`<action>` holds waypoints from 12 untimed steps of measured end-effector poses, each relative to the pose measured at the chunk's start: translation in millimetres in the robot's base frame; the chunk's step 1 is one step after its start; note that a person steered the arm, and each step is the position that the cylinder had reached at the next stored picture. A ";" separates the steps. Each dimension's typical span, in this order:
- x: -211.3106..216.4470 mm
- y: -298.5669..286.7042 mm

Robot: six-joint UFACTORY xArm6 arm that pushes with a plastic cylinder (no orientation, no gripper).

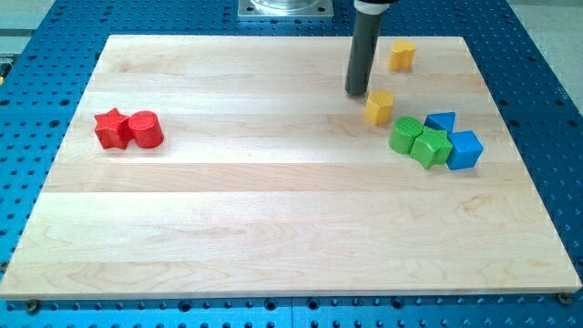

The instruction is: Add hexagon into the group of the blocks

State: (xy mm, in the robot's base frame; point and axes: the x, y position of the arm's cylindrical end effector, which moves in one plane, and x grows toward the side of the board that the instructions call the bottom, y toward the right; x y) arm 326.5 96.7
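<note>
My tip (356,93) rests on the board just up and left of a yellow block (380,107), close to it. That yellow block lies just up and left of a cluster at the view's right: a green cylinder (405,135), a green block (431,146), a blue triangular block (441,121) and a blue cube (465,149), all touching. A second yellow block (402,55), heart-shaped, lies alone near the view's top right, apart from the cluster and to the right of the rod.
A red star block (112,128) and a red cylinder (145,129) touch each other at the view's left. The wooden board (273,210) sits on a blue perforated table. The arm's base plate (284,8) is at the view's top.
</note>
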 end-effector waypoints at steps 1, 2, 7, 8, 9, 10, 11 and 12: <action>14.8 29.9; 25.3 66.0; 22.4 4.5; 37.4 10.9; 38.0 30.9; 40.2 46.7; 42.4 35.3; -7.7 14.3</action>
